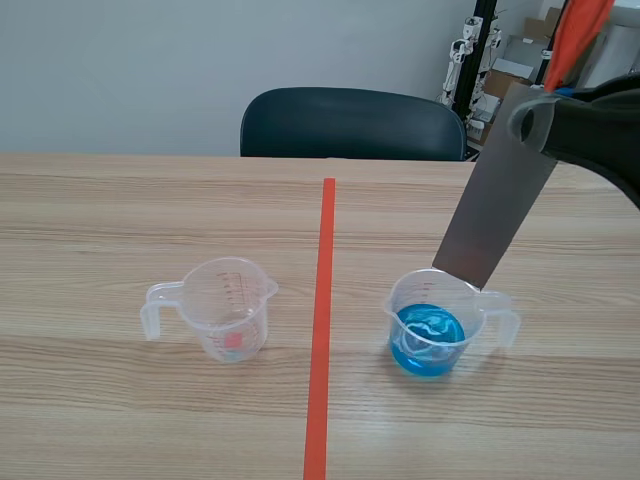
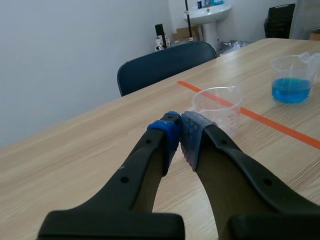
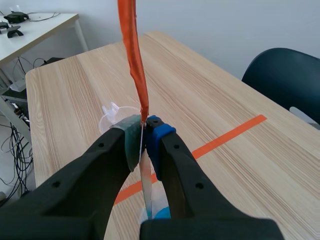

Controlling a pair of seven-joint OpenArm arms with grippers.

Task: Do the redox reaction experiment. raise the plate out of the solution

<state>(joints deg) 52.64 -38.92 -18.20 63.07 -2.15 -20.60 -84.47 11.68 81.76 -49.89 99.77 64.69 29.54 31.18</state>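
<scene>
A grey metal plate [image 1: 495,205] hangs tilted over the clear beaker of blue solution [image 1: 428,340], right of the orange tape line. Its lower edge is about level with the beaker's rim, above the liquid. My right gripper [image 1: 532,122] is shut on the plate's upper part. In the right wrist view the plate [image 3: 145,177] shows edge-on between the pads of the right gripper [image 3: 144,135]. An orange-red part [image 3: 132,45] rises past the fingers, and the blue solution [image 3: 162,214] lies below. My left gripper [image 2: 179,131] is shut on nothing, short of the empty beaker [image 2: 217,106].
An empty clear measuring beaker [image 1: 225,310] stands left of the tape line [image 1: 322,330]. A dark chair [image 1: 350,125] sits at the table's far edge. Shelving and boxes [image 1: 500,60] stand beyond the table at the right.
</scene>
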